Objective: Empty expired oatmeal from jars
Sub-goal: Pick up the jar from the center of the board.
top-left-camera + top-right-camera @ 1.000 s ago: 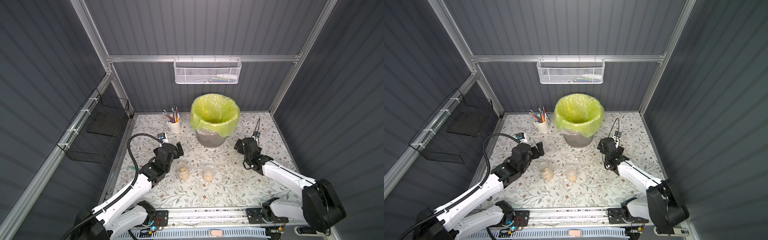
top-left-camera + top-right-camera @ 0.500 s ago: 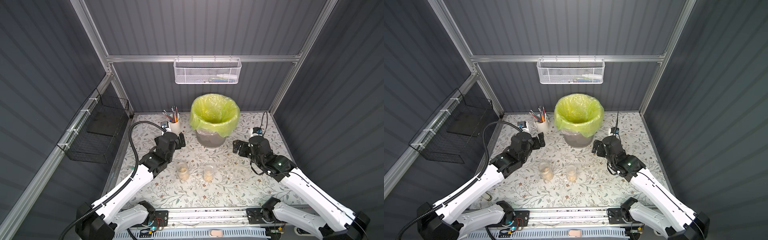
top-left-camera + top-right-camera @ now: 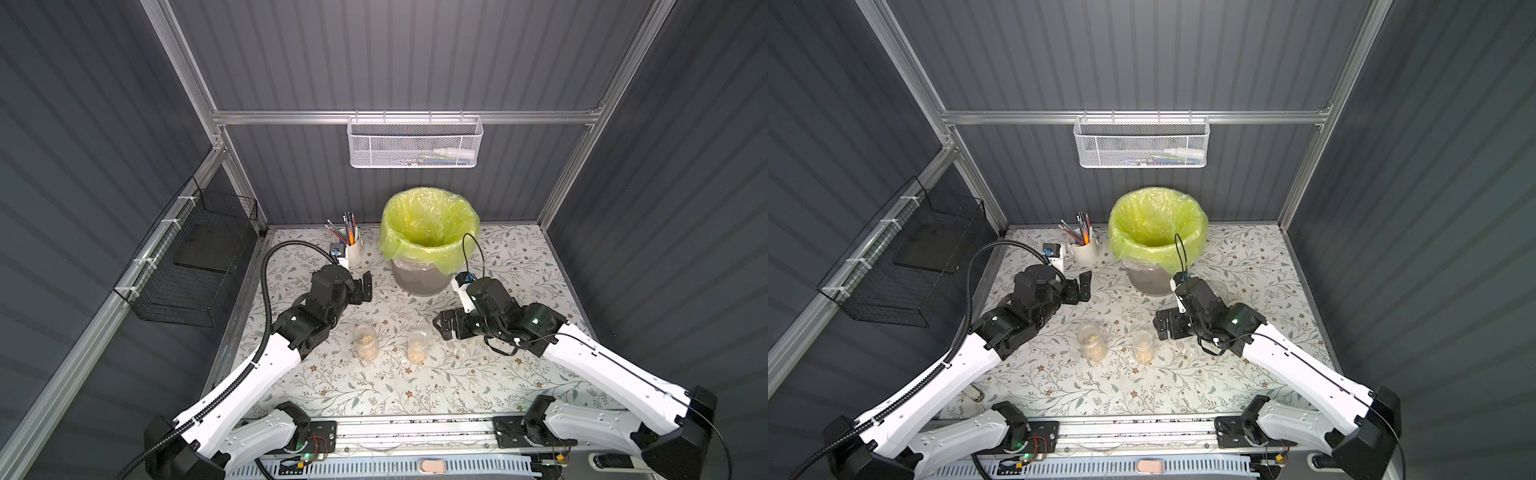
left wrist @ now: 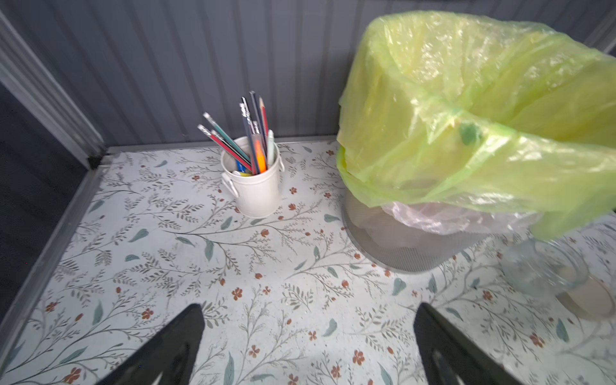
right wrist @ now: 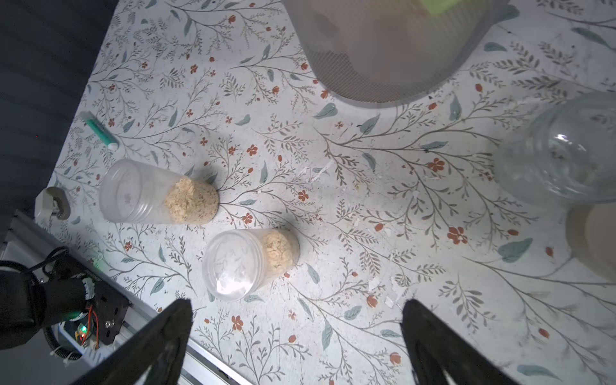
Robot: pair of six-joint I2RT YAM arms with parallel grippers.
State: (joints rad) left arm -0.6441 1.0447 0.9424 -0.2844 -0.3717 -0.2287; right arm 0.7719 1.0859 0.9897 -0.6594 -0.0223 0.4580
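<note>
Tan oatmeal [image 5: 191, 203] fills the bottom of two clear jars that stand upright, side by side, in the middle of the flowery surface [image 3: 374, 386]. You can see the left jar [image 3: 365, 340] and the right jar [image 3: 417, 347] in both top views, and neither has a lid on. Your left claw [image 3: 360, 290] hangs over the surface between the mug [image 3: 353, 251] of pencils and the left jar, and it touches neither one. Its two fingers are spread wide with nothing between them. Your right claw [image 3: 446, 325] is just beside the right jar, on the side away from the left jar. Its fingers are spread wide too, and it holds nothing. Behind the jars stands a grey bin [image 3: 419, 282] with a yellow-green bag [image 3: 428, 220] in it. In the right wrist view you can see a third jar [image 5: 563, 150], wider and clear, near the bin, with a beige lid [image 5: 596, 240] just beside it. That jar is blurry, so you cannot tell if any oatmeal is in it. Little pale bits [image 5: 375, 285] lie on the surface near the right jar.
</note>
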